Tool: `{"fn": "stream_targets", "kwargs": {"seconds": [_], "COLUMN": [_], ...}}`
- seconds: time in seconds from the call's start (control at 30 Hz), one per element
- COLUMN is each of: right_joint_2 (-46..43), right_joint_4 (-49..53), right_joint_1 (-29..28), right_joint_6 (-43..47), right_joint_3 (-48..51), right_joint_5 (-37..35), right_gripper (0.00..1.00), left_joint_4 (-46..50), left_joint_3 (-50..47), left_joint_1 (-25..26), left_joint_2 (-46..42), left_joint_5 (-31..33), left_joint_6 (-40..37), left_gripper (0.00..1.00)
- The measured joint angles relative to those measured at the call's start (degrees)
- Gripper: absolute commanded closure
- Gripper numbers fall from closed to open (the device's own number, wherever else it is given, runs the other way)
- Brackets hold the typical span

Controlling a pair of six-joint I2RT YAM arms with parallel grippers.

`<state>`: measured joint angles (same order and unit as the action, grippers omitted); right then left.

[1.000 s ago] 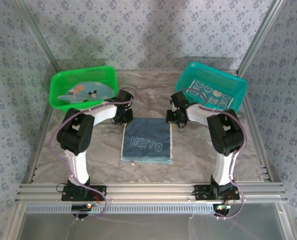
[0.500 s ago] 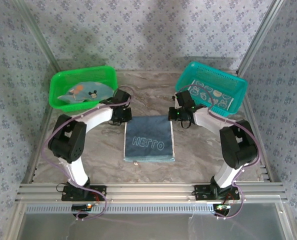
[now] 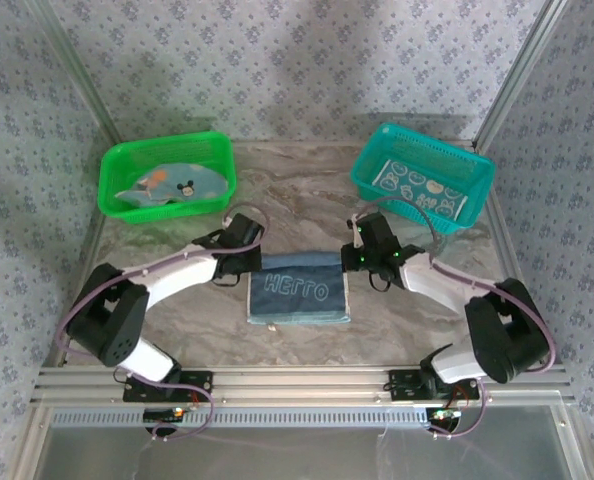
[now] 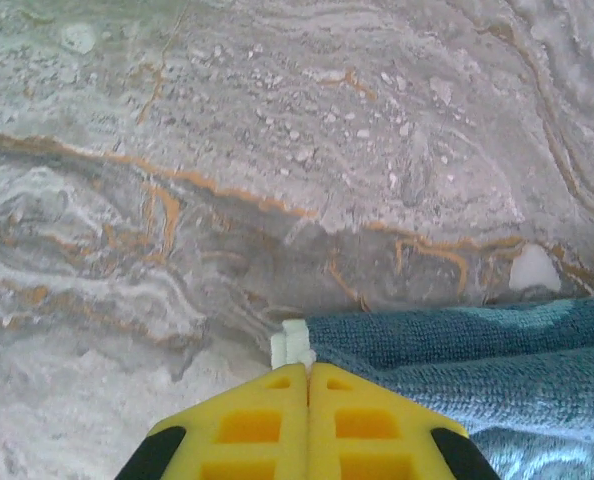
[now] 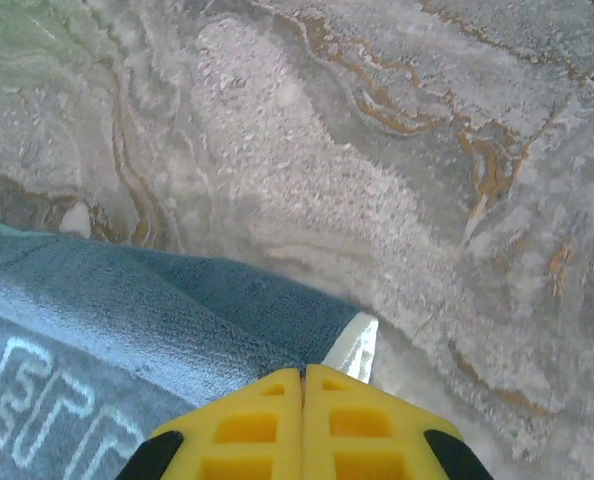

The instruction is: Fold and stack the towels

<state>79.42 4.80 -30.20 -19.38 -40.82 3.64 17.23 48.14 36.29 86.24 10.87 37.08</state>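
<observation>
You have the left gripper (image 4: 307, 372) pressed together on the far left corner of the dark blue towel (image 3: 299, 292), and the right gripper (image 5: 304, 372) pressed together on its far right corner. In both wrist views the cloth runs right under the closed yellow tips, so each seems to pinch a thin bite of fabric and little more. The towel lies in the middle of the table (image 3: 297, 190), between the two arms, with its lettering facing up. Your main risk is that shallow bite: a small white tag (image 4: 294, 343) pokes out past the left tips, and if you hold mostly tag or hem, the corner could slip free mid-fold. If one side lets go, or one arm travels faster than the other, the fold will probably land skewed. Carry the corners too low and you may drag the whole towel across the marble instead of laying it over. By count you have two arms, two grippers and one towel on the table. There are two baskets, a green basket (image 3: 167, 141) at far left and a teal basket (image 3: 365, 170) at far right. Each holds light printed towels (image 3: 167, 185), and you cannot tell how many.
</observation>
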Motion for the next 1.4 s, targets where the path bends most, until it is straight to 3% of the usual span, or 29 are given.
{"fn": "stream_targets", "kwargs": {"seconds": [0.23,0.33,0.37,0.4,0.53,0.67,0.83,0.97,1.4], "right_joint_2": [-11.5,-15.9,-17.1,-17.9,-20.1,-18.6,-12.0,-6.4,0.2], "right_joint_4": [-3.8,-4.1,-3.9,-3.5,-2.0,1.0,3.1,3.8,7.0], "right_joint_1": [-6.5,-9.6,-10.6,-11.4,-13.2,-12.7,-10.5,-8.6,-7.3], "right_joint_6": [-0.9,-2.9,-3.7,-4.3,-6.3,-8.6,-10.8,-12.0,-12.8], "right_joint_3": [11.5,16.1,17.2,17.7,17.7,15.2,10.1,7.0,4.3], "right_joint_5": [-4.8,-6.5,-7.2,-7.7,-9.4,-9.7,-7.0,-3.4,0.9], "right_gripper": [0.97,0.52,0.43,0.4,0.4,0.49,0.55,0.62,0.59], "left_joint_4": [-2.8,-2.9,-2.6,-2.1,0.6,4.2,5.2,5.4,5.8], "left_joint_3": [-10.6,-14.7,-15.7,-16.4,-16.7,-14.6,-11.3,-10.8,-10.7], "left_joint_1": [8.7,13.4,14.5,15.5,17.2,17.2,13.4,11.0,9.8], "left_joint_2": [-10.9,-15.5,-16.6,-17.6,-20.4,-20.9,-17.5,-14.1,-8.8], "left_joint_5": [7.7,10.4,11.1,11.6,12.8,12.9,8.3,4.0,-3.7], "left_joint_6": [4.4,7.2,8.1,9.1,12.4,14.4,16.0,16.3,18.0], "left_gripper": [0.99,0.53,0.43,0.42,0.42,0.49,0.62,0.63,0.68]}}
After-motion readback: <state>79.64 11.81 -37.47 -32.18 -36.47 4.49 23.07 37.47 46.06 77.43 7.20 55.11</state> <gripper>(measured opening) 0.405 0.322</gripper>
